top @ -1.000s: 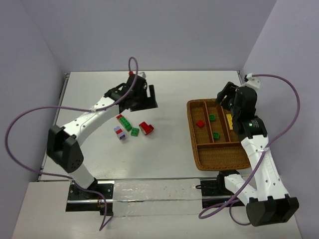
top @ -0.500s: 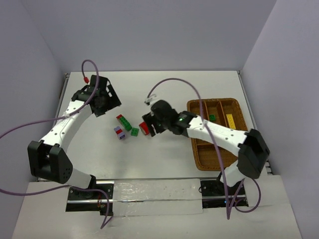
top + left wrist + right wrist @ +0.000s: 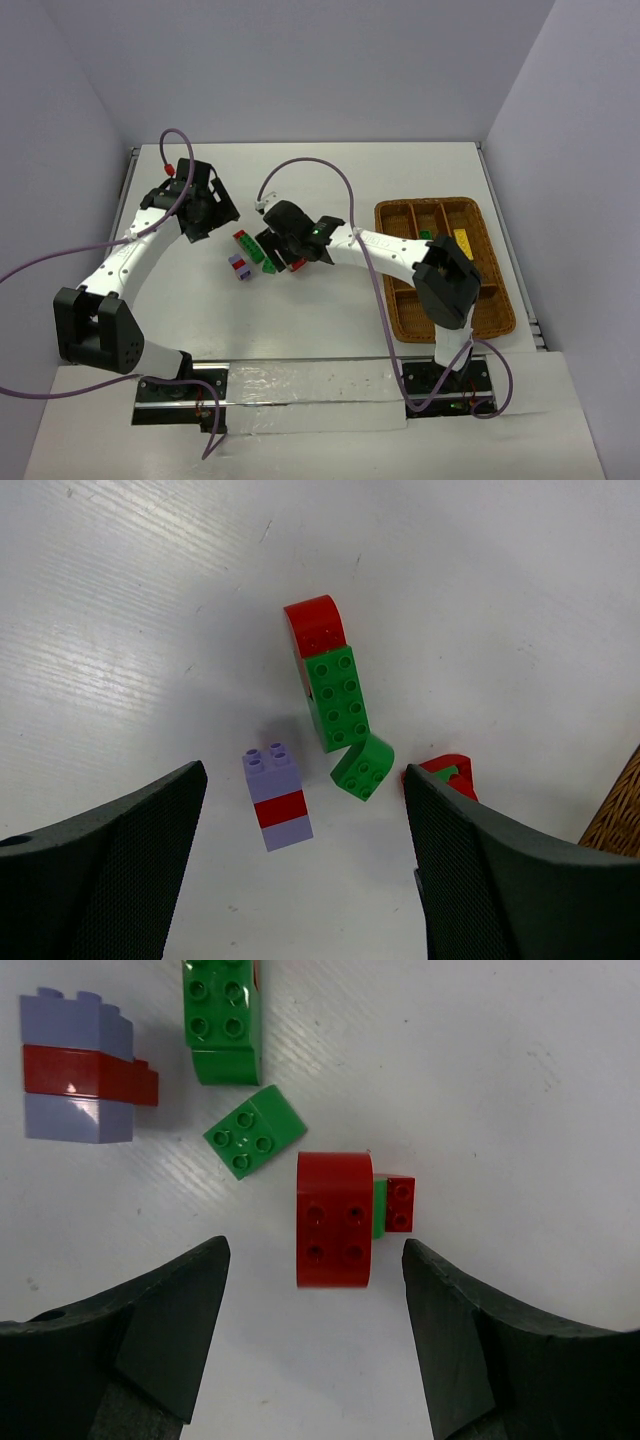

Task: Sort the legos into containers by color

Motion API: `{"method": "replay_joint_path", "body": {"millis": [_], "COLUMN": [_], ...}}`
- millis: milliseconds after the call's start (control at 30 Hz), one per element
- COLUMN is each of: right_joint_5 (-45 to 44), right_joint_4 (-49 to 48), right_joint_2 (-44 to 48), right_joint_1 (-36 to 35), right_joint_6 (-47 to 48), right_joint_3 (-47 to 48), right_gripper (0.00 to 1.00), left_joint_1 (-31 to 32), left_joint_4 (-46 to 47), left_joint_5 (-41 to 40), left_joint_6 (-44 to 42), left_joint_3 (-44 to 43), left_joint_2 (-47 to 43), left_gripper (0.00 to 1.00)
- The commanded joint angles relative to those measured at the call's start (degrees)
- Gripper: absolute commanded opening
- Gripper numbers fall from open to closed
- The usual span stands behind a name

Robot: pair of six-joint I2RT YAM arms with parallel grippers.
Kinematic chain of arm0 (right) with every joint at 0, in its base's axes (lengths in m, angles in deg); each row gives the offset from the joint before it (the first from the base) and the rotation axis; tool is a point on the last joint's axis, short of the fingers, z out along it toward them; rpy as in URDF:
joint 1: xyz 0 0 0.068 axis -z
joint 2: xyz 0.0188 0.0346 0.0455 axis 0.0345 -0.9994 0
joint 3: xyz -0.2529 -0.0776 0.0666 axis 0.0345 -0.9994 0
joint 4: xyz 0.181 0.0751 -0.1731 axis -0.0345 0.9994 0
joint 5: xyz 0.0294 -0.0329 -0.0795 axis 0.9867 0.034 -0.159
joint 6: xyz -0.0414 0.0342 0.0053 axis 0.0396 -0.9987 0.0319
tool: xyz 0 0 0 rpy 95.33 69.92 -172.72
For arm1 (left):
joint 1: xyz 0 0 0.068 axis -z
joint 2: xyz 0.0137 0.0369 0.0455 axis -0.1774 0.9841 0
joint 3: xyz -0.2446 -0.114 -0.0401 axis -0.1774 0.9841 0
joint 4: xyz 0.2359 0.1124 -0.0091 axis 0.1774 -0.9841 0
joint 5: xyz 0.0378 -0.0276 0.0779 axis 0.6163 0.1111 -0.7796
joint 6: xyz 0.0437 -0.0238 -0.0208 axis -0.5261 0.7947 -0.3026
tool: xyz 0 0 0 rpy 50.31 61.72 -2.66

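Red lego (image 3: pixel 334 1218) lies untouched between the open right jaws; left jaws open too.

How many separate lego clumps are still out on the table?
4: red-green stack, loose green brick, purple-red stack, red curved stack. The right arm may hide more.

wicker tray (image 3: pixel 620 815) cut by right edge, long green brick (image 3: pixel 222 1020) cropped at top

txt: none readable | labels/brands: none | nos./signs: none | all 3 views chkd
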Motion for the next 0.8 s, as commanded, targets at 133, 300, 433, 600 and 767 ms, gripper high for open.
{"method": "replay_joint_path", "body": {"millis": [133,300,433,600,767], "right_joint_5": [-1.5,-2.0,-3.4,-0.8,17.6], "right_joint_4": [-0.5,-0.8,-0.4,2.2,4.6], "right_joint_2": [-5.5,-5.8,-4.4,1.8,9.6], "right_joint_1": [-0.1,0.0,0.0,2.3,14.2], "right_joint_6": [0.9,-0.1,-0.8,-2.9,-10.1], "right_joint_3": [4.6,4.2,3.9,5.0,5.1], "right_gripper": [0.71,0.55,0.16,0.0,0.0], "left_joint_1": [-0.4,-0.5,-0.6,-1.0,-0.9], "left_joint_4": [2.3,2.5,2.5,3.9,6.1], "left_joint_5": [0.3,0.5,0.1,2.8,13.0], "left_joint_6": [-1.6,-1.7,-2.2,-5.2,-11.5], "left_joint_3": [0.6,0.7,0.6,0.3,-1.1], "left_joint_2": [-2.3,-2.6,-2.8,-3.0,-3.6], "left_gripper": [0.87,0.87,0.87,0.85,0.82]}}
